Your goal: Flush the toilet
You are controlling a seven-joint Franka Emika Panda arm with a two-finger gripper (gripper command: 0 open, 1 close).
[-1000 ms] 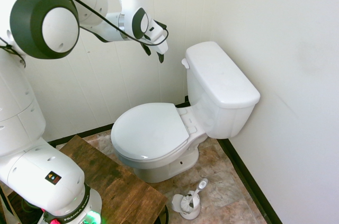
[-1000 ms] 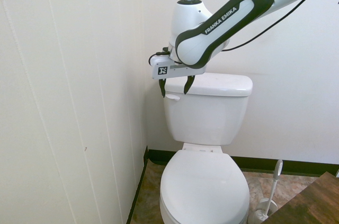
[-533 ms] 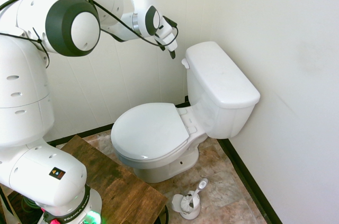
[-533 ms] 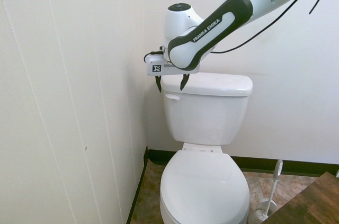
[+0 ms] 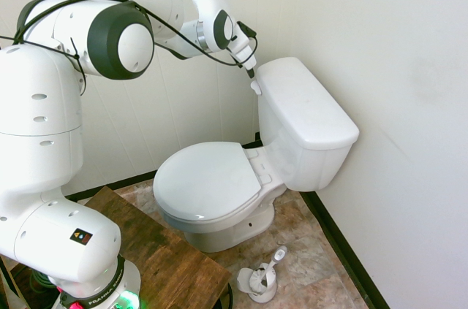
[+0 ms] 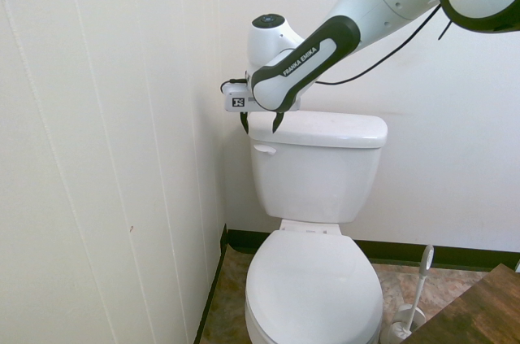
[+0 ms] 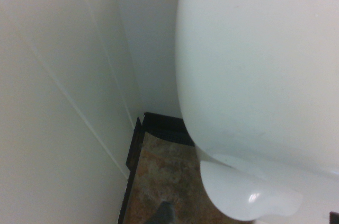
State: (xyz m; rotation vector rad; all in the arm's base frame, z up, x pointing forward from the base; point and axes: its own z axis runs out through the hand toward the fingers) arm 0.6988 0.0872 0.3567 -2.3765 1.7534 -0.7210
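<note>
We have the toilet (image 5: 307,104) standing in the far corner, its tank toward the right wall (image 5: 409,104) in the first exterior view and its lid down. The flush lever (image 6: 265,149) sits at the tank's upper front corner, beside the panelled wall (image 6: 106,149). Over the last second our end effector (image 6: 262,128) has come closer, and it now hangs just above the lever with its fingers parted, holding nothing. To us that means the approach is nearly done, with the press still to come. Outward from there, we see the toilet brush (image 5: 269,274) in its holder on the mottled floor (image 5: 314,250), near the wooden surface (image 5: 157,250).
</note>
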